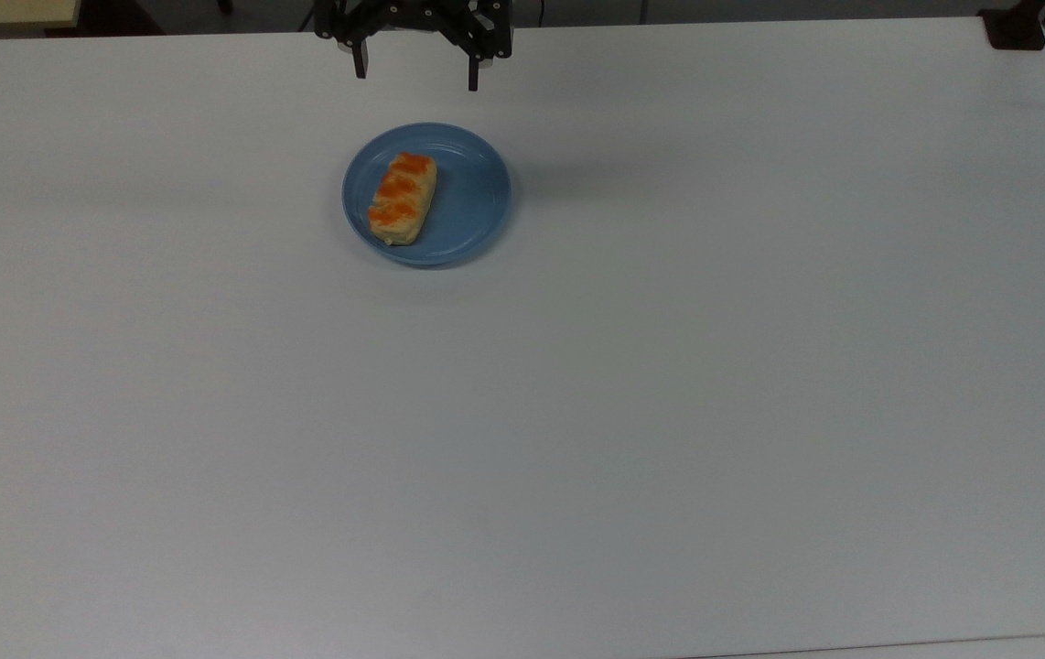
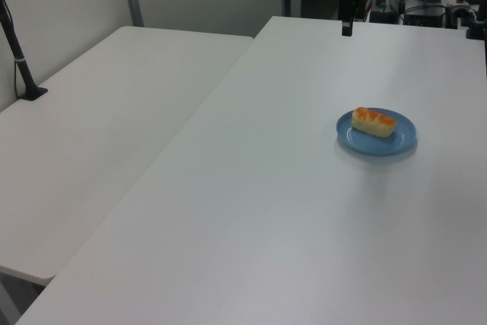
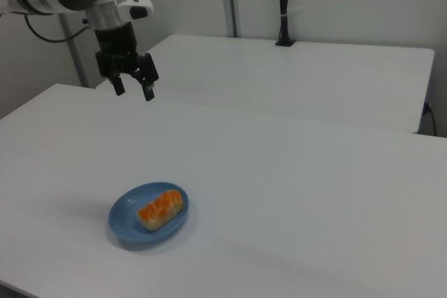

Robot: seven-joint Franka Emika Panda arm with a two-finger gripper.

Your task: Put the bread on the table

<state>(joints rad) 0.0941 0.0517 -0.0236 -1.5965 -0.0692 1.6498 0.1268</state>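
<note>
My gripper [image 1: 414,81], fingers spread apart, hangs over the table's [image 1: 669,412] far edge; the bread [image 1: 403,199] lies just nearer on the blue plate [image 1: 477,197], its long axis running roughly away from me.

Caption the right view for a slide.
Open gripper hangs above the table, away from the bread on its blue plate.

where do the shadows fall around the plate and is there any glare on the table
In the top view, a soft shadow lies on the table to the right of the blue plate, with a thin dark edge under the plate's lower rim. In the right view, a faint shadow spreads left of the plate. The left view shows a dim one below it. No hard glare in any view; the bread is evenly lit.
</note>
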